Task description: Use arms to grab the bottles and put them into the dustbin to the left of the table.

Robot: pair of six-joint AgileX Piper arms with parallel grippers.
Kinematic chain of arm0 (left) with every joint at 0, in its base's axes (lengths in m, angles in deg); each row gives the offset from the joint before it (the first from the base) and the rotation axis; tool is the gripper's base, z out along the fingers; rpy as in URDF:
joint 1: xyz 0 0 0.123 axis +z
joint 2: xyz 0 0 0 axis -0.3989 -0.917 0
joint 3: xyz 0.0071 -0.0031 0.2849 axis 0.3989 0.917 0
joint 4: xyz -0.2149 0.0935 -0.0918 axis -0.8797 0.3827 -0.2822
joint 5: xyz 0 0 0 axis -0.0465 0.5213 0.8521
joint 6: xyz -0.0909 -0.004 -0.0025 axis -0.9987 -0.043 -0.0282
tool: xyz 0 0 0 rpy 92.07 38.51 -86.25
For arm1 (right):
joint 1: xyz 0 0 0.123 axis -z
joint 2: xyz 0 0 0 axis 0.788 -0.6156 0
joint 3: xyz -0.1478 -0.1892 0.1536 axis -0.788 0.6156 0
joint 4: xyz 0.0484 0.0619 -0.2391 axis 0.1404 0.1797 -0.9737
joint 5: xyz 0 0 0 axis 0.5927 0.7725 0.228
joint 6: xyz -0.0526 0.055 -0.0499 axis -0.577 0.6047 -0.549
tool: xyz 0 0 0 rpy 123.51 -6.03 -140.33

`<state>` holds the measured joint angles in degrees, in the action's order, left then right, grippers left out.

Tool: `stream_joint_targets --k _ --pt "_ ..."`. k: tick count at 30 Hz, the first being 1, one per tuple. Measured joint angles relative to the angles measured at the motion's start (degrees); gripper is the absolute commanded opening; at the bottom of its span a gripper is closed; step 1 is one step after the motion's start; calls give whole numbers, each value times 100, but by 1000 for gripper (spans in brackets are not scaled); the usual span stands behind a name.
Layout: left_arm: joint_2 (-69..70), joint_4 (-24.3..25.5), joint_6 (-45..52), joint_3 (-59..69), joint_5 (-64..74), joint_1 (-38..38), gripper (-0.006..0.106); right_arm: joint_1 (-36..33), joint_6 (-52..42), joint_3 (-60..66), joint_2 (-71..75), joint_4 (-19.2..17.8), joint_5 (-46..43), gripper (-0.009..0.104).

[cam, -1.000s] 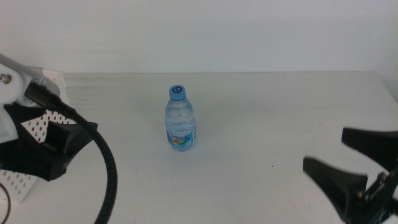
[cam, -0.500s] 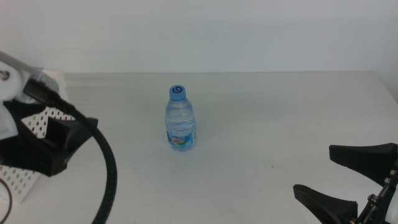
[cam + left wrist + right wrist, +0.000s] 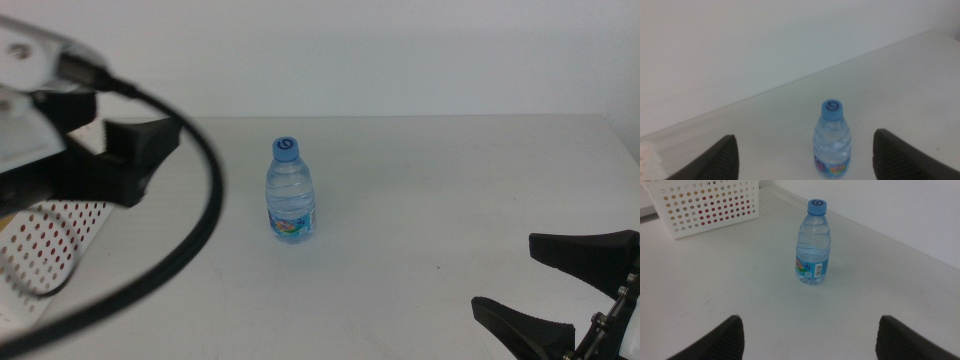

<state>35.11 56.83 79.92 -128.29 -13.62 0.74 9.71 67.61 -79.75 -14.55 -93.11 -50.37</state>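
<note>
Since the earlier frames, the left black robot arm with its white housing and thick cable [image 3: 95,160] had risen and swung up over the table's left edge, uncovering more of the white perforated plastic dustbin [image 3: 55,235] beneath it. The right gripper [image 3: 560,290] had dropped back toward the table's near right corner and sat the same as half a second before. The small clear blue-capped water bottle [image 3: 290,192] had not moved.

That bottle stood upright on the plain white-grey table [image 3: 450,180], roughly central and somewhat toward the far edge, well apart from both grippers. The left wrist view showed it framed between the left gripper's [image 3: 805,155] widely spread jaws, not touching either. The right gripper's jaws were likewise spread wide, holding nothing.

Assessment: the bottle appeared filled with water, hence moderately heavy for its size and steady on its base. Its thin ribbed plastic wall would likely flex under pressure and could be slick. The soundest hold was judged to be across the mid-body, at or just above the coloured label, where the wall is widest. A grip near the cap risked tipping it.

Red objects showed through the dustbin's holes; their identity could not be determined.
</note>
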Motion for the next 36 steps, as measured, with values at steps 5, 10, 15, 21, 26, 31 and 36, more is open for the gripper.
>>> stream_joint_targets --k 5,10,15,21,26,31,36 --pt "-761 -112 0 0 -837 0 85 0 0 0 0 0 0 69" --pt "-1518 -108 0 6 -1403 -38 85 0 0 0 0 0 0 69" --pt "-2009 11 -13 474 -2558 -407 85 0 0 0 0 0 0 69" --pt "-2380 14 -198 866 -3534 -657 85 0 0 0 0 0 0 69" --pt "-2661 14 -477 885 -3725 -657 85 0 0 0 0 0 0 69" --pt "-3140 112 -532 885 -4087 -657 85 0 0 0 0 0 0 69" --pt "-3680 582 -913 885 -4454 -657 85 0 0 0 0 0 0 69"
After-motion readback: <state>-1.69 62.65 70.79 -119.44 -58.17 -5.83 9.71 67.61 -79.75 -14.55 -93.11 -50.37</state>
